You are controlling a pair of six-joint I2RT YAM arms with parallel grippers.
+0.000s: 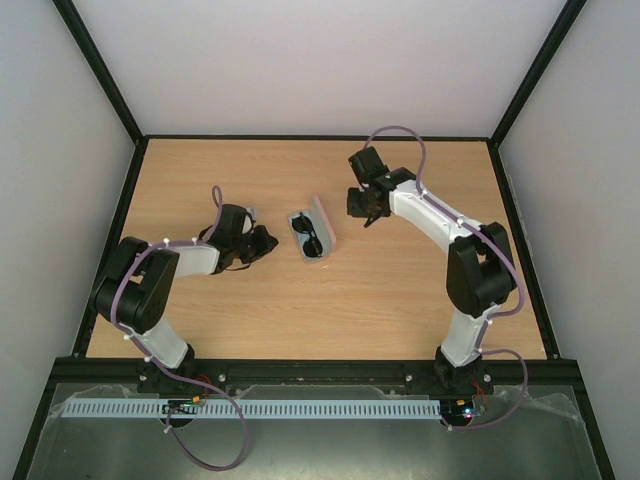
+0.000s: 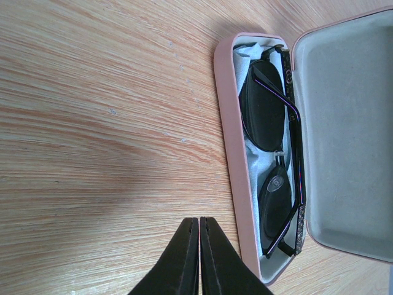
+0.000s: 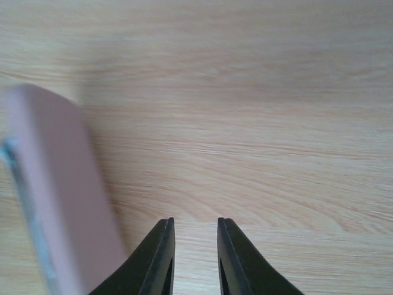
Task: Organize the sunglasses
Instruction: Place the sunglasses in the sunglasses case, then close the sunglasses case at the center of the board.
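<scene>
— Left hand, nearest, is pinched tight on nothing. And the right hand?
— Parted slightly, also empty. The sunglasses lie folded in the pink case, midway between the counter's left and right edges, with the lid open.
— Then closing seems next: tip the lid over gently.

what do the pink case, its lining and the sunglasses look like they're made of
Pink oblong hard-shell case: smooth matte skin over a rigid rim, likely faux leather or plastic. Lid lining: pale grey, soft and fuzzy-looking, probably felt or velour. Thin-framed dark sunglasses: glossy lenses with a sheen, plastic or glass; the thin frame is possibly metal, but that is hard to tell.
</scene>
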